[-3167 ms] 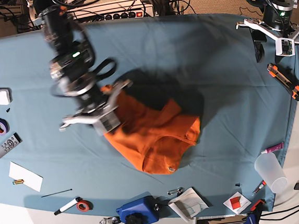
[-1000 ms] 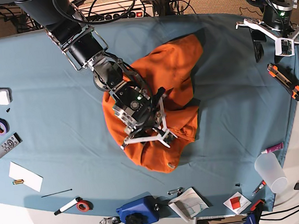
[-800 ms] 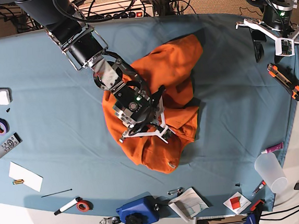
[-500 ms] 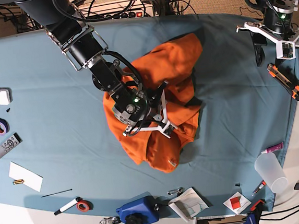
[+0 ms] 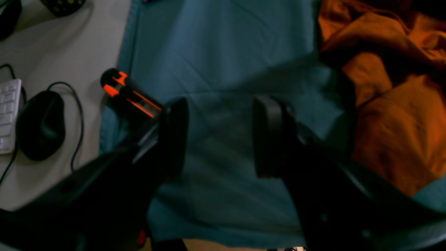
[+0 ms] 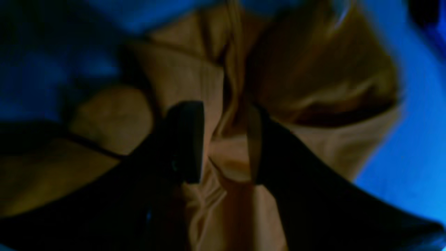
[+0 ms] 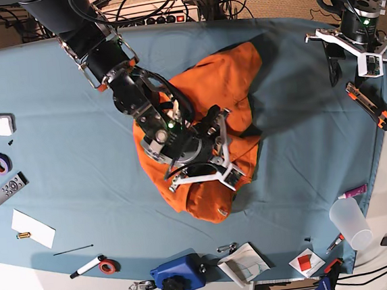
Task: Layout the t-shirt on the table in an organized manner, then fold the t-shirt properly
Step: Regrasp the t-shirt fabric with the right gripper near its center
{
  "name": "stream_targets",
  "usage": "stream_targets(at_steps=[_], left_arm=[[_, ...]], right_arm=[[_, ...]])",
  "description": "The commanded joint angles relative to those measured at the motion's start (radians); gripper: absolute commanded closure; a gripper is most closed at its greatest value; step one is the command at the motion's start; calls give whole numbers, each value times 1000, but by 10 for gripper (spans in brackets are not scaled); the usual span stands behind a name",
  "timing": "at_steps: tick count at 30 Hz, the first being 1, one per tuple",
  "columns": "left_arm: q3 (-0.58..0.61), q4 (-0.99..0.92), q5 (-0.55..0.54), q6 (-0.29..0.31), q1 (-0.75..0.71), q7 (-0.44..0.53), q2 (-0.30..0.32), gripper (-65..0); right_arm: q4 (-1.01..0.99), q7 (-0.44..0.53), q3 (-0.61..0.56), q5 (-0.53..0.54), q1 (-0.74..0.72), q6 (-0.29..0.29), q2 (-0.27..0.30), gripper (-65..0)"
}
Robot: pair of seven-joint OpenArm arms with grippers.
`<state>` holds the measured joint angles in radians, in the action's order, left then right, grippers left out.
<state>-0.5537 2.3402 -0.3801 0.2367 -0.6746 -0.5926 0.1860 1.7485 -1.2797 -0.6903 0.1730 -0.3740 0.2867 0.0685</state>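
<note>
Since half a second ago the right end effector point(image 7: 205, 159) has swung a little toward the near edge and to the right over the t-shirt point(image 7: 231, 74), and the lower lobe of the cloth has not changed; the left end effector point(image 7: 348, 49) has barely shifted.

From above, the t-shirt lies crumpled in the middle of the tabletop point(image 7: 57, 136), one lobe reaching toward the far right and a small tag point(image 7: 222, 212) showing at the near end. The right arm covers much of it, so the overhead view does not show what the fingers are doing.

The right wrist view fills that in (dark and blurred as it is): the right end effector point(image 6: 224, 139) has its jaws partly apart, with the t-shirt point(image 6: 313, 69) lying below the fingers point(image 6: 188, 139) and nothing between them. The cloth is not pinched.

The left wrist view shows the left end effector point(image 5: 219, 136) with its jaws partly apart and nothing between them, hanging over bare teal cloth of the tabletop point(image 5: 223, 52) near the edge. An orange-and-black utility knife point(image 5: 130, 96) lies just beside it, the t-shirt point(image 5: 393, 115) sits off to one side, and a computer mouse point(image 5: 40, 125) rests beyond the cloth, which the overhead view cuts off.
</note>
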Motion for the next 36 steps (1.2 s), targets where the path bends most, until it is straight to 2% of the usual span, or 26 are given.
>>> stream_targets(at_steps=[1, 9, 17, 20, 30, 36], left_arm=[[-5, 16, -10, -3, -4, 25, 8, -303], [-5, 16, -10, -3, -4, 25, 8, -303], [-5, 16, -10, -3, -4, 25, 8, -303], [-5, 16, -10, -3, -4, 25, 8, -303], [-5, 16, -10, -3, -4, 25, 8, -303], [-5, 16, -10, -3, -4, 25, 8, -303]], right_arm=[[26, 10, 4, -11, -20, -2, -5, -211], [14, -2, 4, -22, 85, -1, -5, -211], [3, 18, 4, -190, 150, -3, -4, -211], [3, 58, 4, -243, 150, -7, -4, -211], [-5, 61, 4, -245, 150, -8, -5, -211], [-134, 88, 4, -245, 150, -7, -5, -211]])
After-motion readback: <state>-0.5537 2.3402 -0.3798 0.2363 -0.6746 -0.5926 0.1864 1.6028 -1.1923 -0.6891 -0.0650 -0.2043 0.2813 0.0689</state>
